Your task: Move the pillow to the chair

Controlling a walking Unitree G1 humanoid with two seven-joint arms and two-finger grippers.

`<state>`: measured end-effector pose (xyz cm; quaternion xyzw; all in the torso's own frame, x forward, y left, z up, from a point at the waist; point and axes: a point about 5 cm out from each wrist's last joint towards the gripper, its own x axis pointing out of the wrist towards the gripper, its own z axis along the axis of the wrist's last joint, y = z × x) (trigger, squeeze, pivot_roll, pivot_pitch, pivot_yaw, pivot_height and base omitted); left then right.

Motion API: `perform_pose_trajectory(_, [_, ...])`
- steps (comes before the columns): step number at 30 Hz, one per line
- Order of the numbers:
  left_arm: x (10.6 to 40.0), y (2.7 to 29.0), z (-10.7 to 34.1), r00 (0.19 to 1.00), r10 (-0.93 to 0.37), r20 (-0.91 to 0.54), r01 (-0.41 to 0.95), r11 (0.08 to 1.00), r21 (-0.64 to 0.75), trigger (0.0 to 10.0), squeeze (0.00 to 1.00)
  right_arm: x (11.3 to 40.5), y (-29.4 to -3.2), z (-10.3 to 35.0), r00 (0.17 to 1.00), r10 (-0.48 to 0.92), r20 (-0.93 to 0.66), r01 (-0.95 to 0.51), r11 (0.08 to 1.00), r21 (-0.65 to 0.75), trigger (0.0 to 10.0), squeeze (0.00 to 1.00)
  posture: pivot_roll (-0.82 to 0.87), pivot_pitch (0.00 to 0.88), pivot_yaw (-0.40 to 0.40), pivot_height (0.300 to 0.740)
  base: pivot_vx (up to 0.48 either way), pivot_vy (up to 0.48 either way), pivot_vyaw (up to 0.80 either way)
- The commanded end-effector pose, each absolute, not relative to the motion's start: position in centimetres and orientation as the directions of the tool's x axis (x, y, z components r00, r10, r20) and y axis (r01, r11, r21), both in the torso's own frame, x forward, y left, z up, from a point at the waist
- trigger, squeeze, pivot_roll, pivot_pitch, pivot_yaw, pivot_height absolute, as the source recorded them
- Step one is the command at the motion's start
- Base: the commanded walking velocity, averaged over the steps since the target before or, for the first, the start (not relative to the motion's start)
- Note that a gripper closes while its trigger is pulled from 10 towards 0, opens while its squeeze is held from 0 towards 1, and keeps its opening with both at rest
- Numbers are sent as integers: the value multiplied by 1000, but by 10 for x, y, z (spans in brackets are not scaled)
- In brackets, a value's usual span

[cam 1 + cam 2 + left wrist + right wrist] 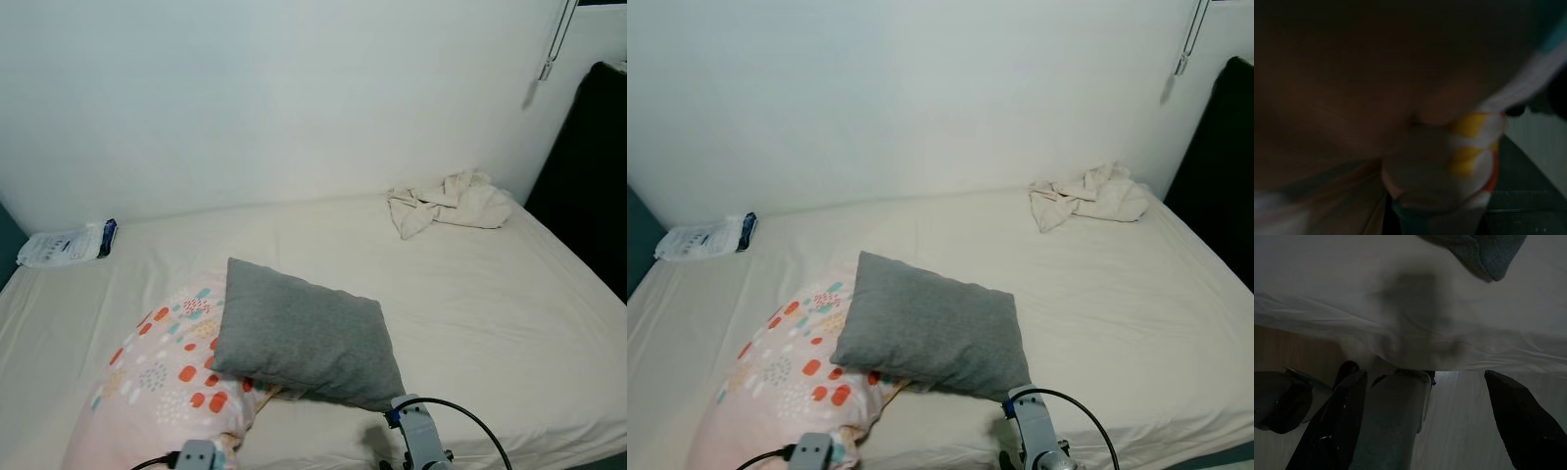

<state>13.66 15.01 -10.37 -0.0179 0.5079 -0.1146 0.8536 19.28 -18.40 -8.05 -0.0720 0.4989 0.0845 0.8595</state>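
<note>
A grey pillow (304, 338) lies on the cream bed (470, 294), its near-left part resting on a pink pillow (162, 377) patterned with red and teal spots. My right arm (421, 439) is low at the bed's front edge, just below the grey pillow's near corner (1484, 252). My right gripper (1427, 431) is open, its black fingers (1337, 426) spread wide below the sheet's overhang with nothing between them. My left arm (196, 455) sits at the front edge by the patterned pillow. The left wrist view is dark and blurred, with that patterned fabric (1469, 147) very close.
A crumpled beige cloth (451, 204) lies at the bed's far right by the white wall. A white packet (64, 245) rests at the far left. A tall dark object (598, 166) stands right of the bed. Wooden floor (1459, 421) shows beneath the bed edge.
</note>
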Motion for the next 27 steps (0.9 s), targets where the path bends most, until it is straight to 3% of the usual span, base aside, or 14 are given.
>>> perform_pose_trajectory(1, [134,124,-104,410,-315,-856,286,935,-207,10000,0,189,-180,-83,470,79,-879,-218,976,-28,10000,0,-153,33,18,740,0,0,0])
perform_pose_trajectory(20, [144,100,-100,404,-329,-853,289,931,-223,10000,0,185,-173,-86,423,114,-899,-314,949,-28,10000,0,-156,30,18,740,0,0,0])
perform_pose_trajectory(27, [144,104,-101,408,-331,-851,284,932,-226,10000,0,185,-173,-86,422,114,-899,-320,947,-30,10000,0,-157,26,14,740,0,0,0])
